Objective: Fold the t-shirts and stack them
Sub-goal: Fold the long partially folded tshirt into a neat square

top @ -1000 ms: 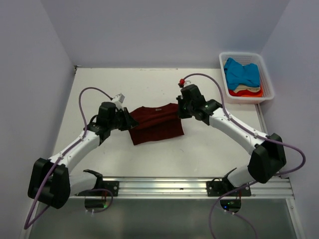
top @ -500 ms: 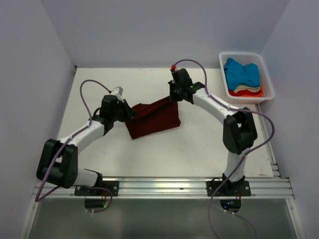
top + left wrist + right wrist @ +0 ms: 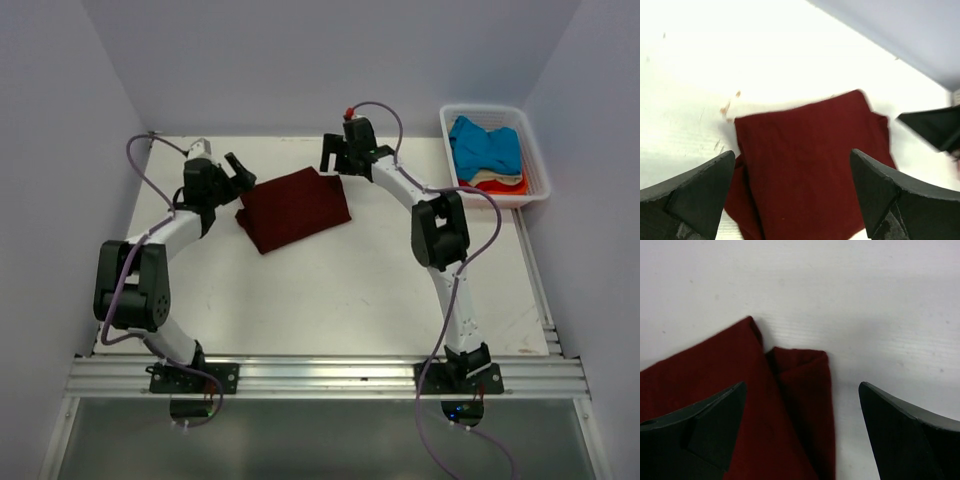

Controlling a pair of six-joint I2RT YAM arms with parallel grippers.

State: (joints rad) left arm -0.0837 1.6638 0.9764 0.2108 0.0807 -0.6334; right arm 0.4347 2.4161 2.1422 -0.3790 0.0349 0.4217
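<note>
The maroon t-shirt lies folded into a rough rectangle toward 12 o'clock on the surface, skewed to its edges. I judge the fold itself to be the weak point. From the right wrist view, a tucked layer pokes out past the top layer at the corner. From the left wrist view, an under-layer shows beyond the side edge, so the layers are not squared.

My left fingers are spread wide and released at the shirt's 9 o'clock side, raised above the cloth's corner. My right fingers are likewise spread and hold nothing, poised over the 1 o'clock corner. I cannot tell whether a tip touches the cloth. If one does, pulling that arm back could catch the loose corner and drag the fold open. Both arms are stretched far out, so I expect less fine control there.

A shirt laid on this uneven packet may slide or sit crooked. At 2 o'clock the basket holds the blue shirt bunched over the cream shirt and the orange-red shirt. Gripping the blue one too deep could lift the others with it, or tug the basket, which looks light.
</note>
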